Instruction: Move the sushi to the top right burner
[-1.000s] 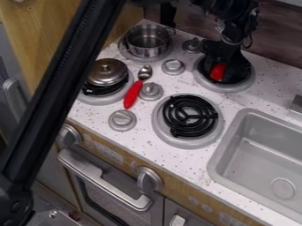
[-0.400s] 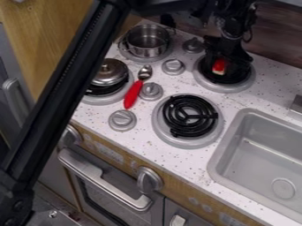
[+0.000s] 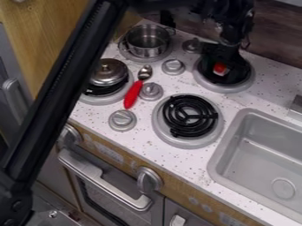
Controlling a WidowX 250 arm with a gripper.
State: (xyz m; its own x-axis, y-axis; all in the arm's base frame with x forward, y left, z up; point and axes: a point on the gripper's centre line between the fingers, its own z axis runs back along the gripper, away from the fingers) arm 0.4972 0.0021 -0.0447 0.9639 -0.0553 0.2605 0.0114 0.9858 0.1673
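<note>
Gripper has shifted, sushi over top right burner (sink edge well apart)

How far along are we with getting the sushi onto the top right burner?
The carry looks done: the red-and-white sushi is at the top right burner, within its ring. In hand: the claw is right at the sushi, though I can't tell whether it grips it. Left, probably: letting go, if it's held, and backing off.
</note>
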